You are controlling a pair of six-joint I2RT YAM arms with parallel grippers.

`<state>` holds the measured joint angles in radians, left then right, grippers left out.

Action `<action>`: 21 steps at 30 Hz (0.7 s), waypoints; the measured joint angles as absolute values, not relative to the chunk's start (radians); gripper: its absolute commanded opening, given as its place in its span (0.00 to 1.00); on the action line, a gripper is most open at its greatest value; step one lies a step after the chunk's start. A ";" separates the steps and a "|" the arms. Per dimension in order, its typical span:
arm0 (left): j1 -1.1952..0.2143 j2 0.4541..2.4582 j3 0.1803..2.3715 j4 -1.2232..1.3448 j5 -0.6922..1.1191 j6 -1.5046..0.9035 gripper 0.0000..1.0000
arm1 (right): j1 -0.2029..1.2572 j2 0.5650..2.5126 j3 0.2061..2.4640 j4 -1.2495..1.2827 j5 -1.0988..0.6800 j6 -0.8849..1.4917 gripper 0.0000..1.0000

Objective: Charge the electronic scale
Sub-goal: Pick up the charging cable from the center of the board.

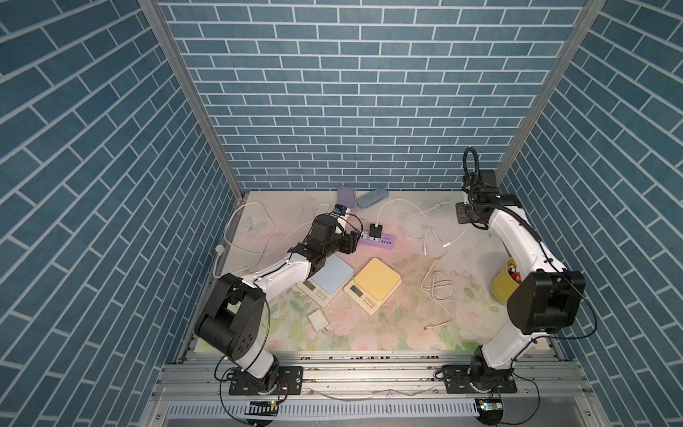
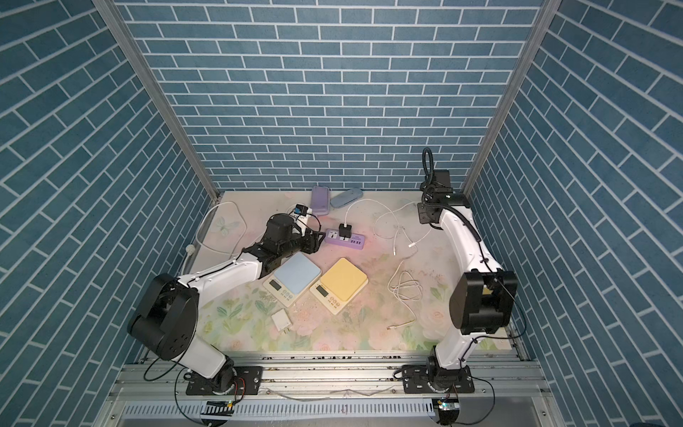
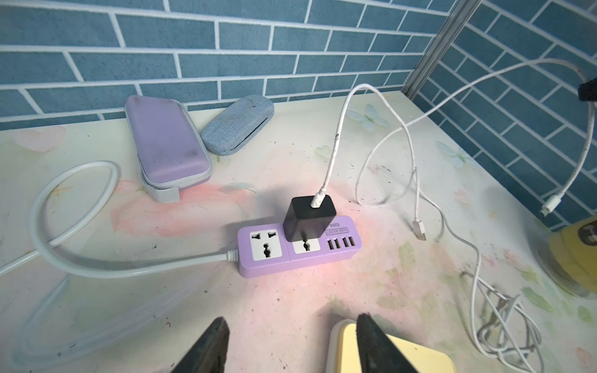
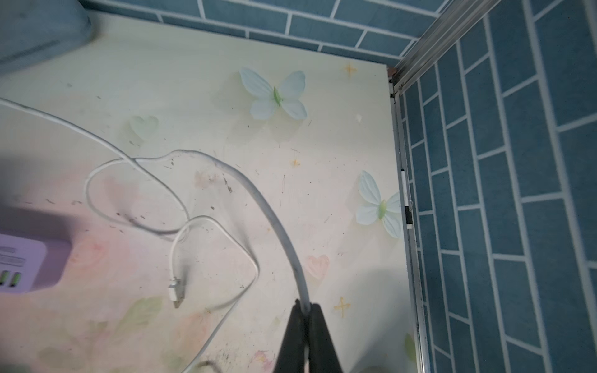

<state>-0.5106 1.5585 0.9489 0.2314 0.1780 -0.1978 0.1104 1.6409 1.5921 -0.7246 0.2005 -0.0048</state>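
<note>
white cable [image 4: 281, 231] was pinched in the right claw [image 4: 306, 315]; the left claw [image 3: 292, 318] hung spread, empty, one purple power strip [image 3: 300, 248] ahead, two scales nearby: blue scale [image 1: 330, 274], yellow scale [image 1: 377, 278].

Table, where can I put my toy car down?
Best spot: the bare front strip, bordered by the white charger, the yellow scale and the front edge. Crowded: white cables tangle beside the purple power strip; the right hand pinches one.

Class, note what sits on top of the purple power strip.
A black charger is plugged into one socket, a white cable in its top. Its prongs and part of that socket are covered; the other is bare.
</note>
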 measured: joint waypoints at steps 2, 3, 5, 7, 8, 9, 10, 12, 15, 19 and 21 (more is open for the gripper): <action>-0.524 1.525 0.925 0.249 0.182 -0.182 0.72 | 0.110 1.571 1.537 -0.704 0.145 0.060 0.00; -0.536 1.511 0.921 0.251 0.187 -0.173 0.73 | 0.111 1.539 1.505 -0.690 0.109 0.097 0.00; -0.562 1.492 0.921 0.256 0.200 -0.159 0.74 | 0.120 1.489 1.434 -0.651 0.036 0.174 0.00; -0.593 1.475 0.918 0.266 0.214 -0.147 0.74 | 0.142 1.452 1.351 -0.603 -0.031 0.253 0.00; -0.611 1.466 0.913 0.272 0.223 -0.144 0.74 | 0.162 1.439 1.304 -0.578 -0.060 0.298 0.00; -0.629 1.457 0.906 0.279 0.233 -0.141 0.74 | 0.184 1.431 1.264 -0.556 -0.084 0.336 0.00; -0.646 1.451 0.900 0.282 0.245 -0.139 0.74 | 0.208 1.428 1.231 -0.540 -0.104 0.371 0.00; -0.685 1.447 0.897 0.282 0.276 -0.138 0.73 | 0.253 1.427 1.177 -0.506 -0.139 0.434 0.00; -0.727 1.448 0.897 0.271 0.327 -0.147 0.74 | 0.307 1.427 1.134 -0.462 -0.170 0.500 0.00; -0.746 1.448 0.882 0.268 0.378 -0.199 0.74 | 0.323 1.414 1.102 -0.401 -0.179 0.552 0.00; -0.746 1.455 0.872 0.271 0.389 -0.246 0.74 | 0.323 1.387 1.072 -0.371 -0.175 0.575 0.00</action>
<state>-0.7464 1.4551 0.8722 0.2710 0.3889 -0.2462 0.3225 1.3872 1.0718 -0.3714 -0.1745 0.5747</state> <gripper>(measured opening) 0.737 0.057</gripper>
